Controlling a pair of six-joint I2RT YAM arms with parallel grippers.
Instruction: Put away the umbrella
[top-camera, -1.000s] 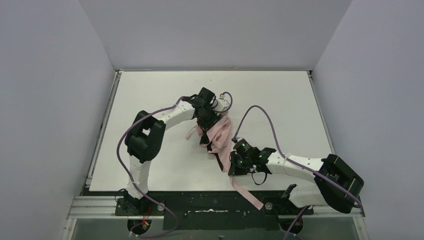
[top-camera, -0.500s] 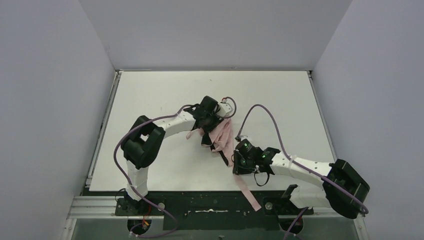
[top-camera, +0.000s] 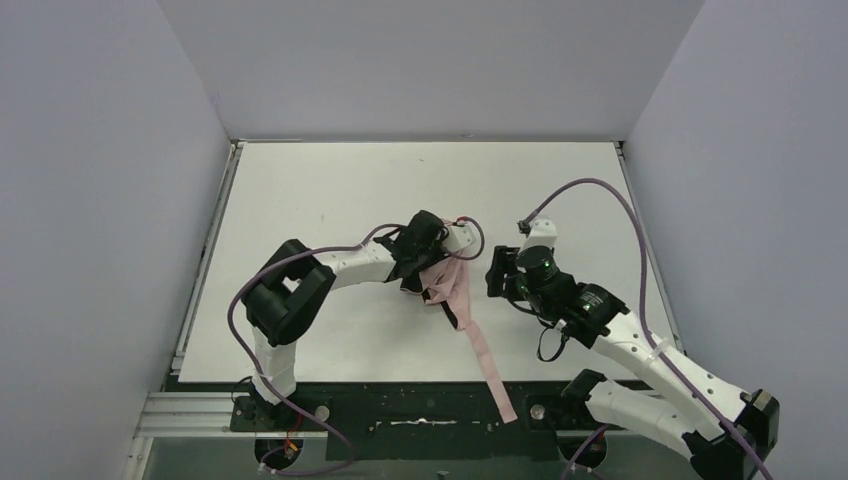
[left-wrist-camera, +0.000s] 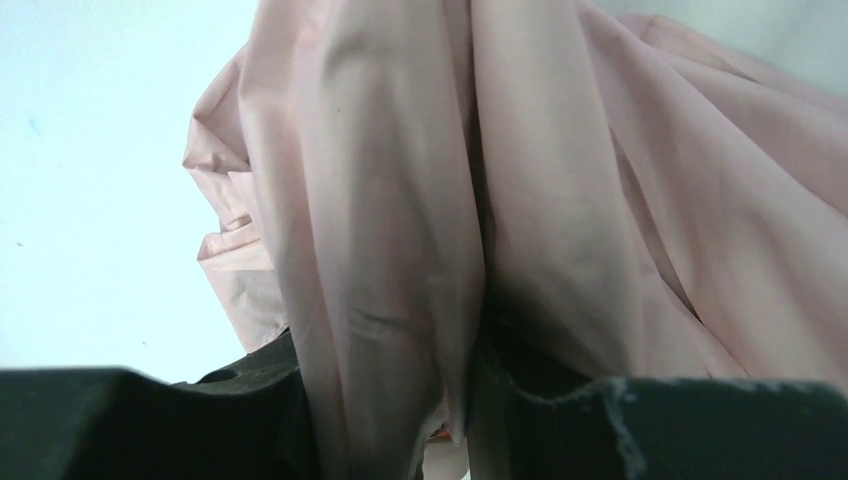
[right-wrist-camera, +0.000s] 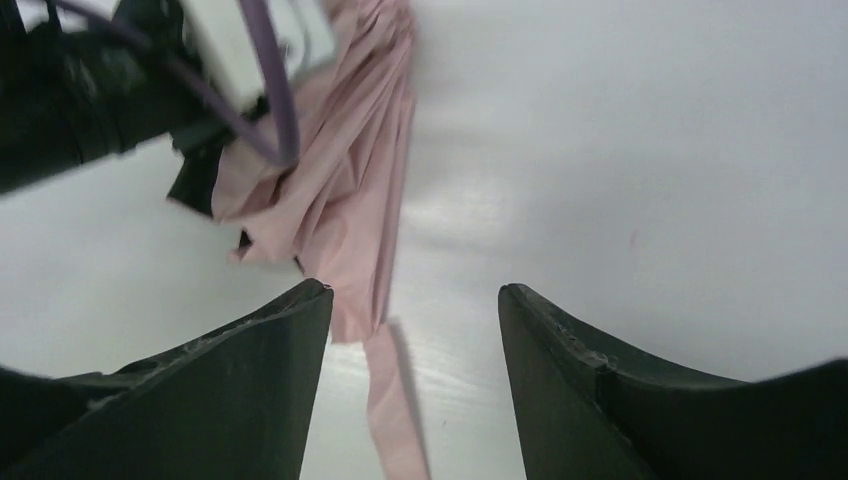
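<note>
Umbrella (top-camera: 447, 283) fabric lies crumpled near the middle of the table (top-camera: 300, 190), slightly toward its near edge, not yet gathered into a tidy roll. A long pink strap (top-camera: 487, 360) trails from it past the table's near edge onto the black base rail (top-camera: 400, 405). The left pincer (top-camera: 418, 262) sits on the far end of the bundle, and its wrist view shows a fold of pink cloth running down between its dark fingers (left-wrist-camera: 150, 420), so it appears clenched on fabric rather than on the shaft. The right pincer (top-camera: 497, 272) hovers just beside the bundle on its right, released, its fingers (right-wrist-camera: 250, 340) wide apart with only bare table and the strap below. The main risk is that a grip on loose cloth alone gives little control: pulling could drag the canopy open or let the fold slip out, leaving the ribs splayed. The dangling strap could catch on the rail or base hardware if the bundle is dragged away from the edge. The left arm's purple cable (right-wrist-camera: 270, 70) hangs right over the fabric and might snag it. A descent by the right pincer onto the bunched folds could pinch several layers at once.
</note>
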